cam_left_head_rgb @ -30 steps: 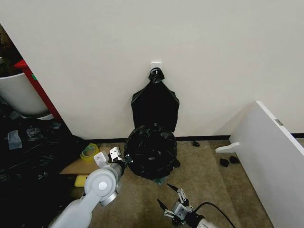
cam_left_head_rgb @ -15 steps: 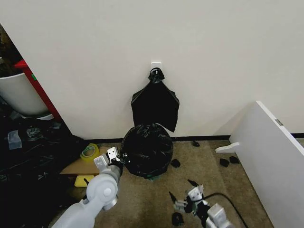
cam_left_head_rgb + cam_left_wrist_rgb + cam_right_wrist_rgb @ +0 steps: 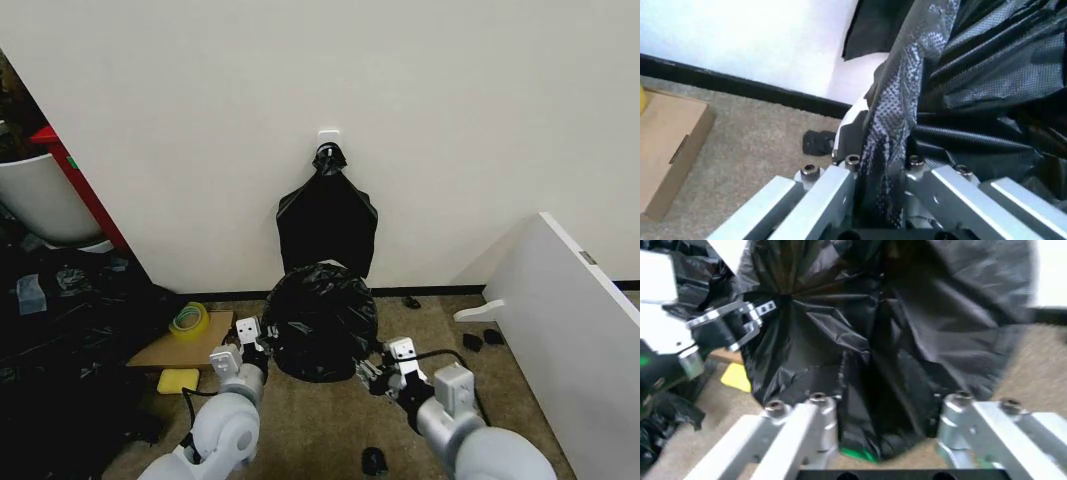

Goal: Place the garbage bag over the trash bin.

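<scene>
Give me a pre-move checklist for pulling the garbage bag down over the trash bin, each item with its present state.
1. Left hand has the garbage bag: ok, a fold of film is pinched between its fingers at the bag's left side.
2. Right hand has the bag: not ok, fingers open around film at the bag's right side, not closed.
3. Bag covers the trash bin: ok as far as seen; black film drapes it, with a strip of white wall showing in the left wrist view.
4. Bag hem all round the rim: cannot tell.
5. Hanging black bundle of bags separate from the bag: cannot tell, they overlap.
</scene>
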You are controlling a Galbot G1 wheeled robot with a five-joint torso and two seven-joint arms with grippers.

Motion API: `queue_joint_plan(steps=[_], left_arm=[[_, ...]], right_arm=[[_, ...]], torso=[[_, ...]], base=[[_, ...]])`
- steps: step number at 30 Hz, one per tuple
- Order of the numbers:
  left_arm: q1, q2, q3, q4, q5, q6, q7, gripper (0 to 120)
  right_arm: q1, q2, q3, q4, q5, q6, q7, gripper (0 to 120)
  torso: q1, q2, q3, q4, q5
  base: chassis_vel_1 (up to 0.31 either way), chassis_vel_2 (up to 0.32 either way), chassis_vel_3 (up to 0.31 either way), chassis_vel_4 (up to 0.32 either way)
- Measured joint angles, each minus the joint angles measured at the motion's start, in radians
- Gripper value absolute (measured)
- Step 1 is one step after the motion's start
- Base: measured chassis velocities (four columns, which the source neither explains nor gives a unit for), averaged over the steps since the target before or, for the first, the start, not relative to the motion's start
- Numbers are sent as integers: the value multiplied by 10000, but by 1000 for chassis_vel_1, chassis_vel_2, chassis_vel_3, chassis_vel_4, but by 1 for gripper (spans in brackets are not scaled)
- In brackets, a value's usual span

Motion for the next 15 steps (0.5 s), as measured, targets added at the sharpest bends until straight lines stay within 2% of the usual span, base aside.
queue_joint_plan(steps=[2,3,4,6,11,13,15], left_arm=[[-86,-56,252,61,192,-51,-7,0],[-196,-68,441,142,305,-84,-4,0],[-196,-68,441,142,305,-84,-4,0],[-226,-132,572,208,481,-106,18,0],[-259,-227,741,274,654,-108,10,0],[-259,-228,758,276,664,-108,7,0],[-232,-223,827,268,698,-108,3,0]], right_arm=[[621,463,-174,-657,606,-244,479,15],[752,652,-229,-877,702,-307,713,9],[752,652,-229,-877,702,-307,713,9],[1012,944,-487,-1245,715,-362,1062,1],[1696,1666,-1209,-2271,373,-372,1710,0],[1748,1711,-1244,-2338,352,-372,1767,0],[2280,2092,-1570,-3032,-27,-379,2198,0]], torso=[[2,0,0,5,-1],[2,0,1,-4,-10],[2,0,1,-4,-10],[2,0,0,-6,-4],[1,0,0,0,-5],[1,0,0,0,-5],[2,0,1,-1,-7]], base=[[0,0,0,0],[0,0,0,0],[0,0,0,0],[0,0,0,0],[0,0,0,0],[0,0,0,0],[0,0,0,0]])
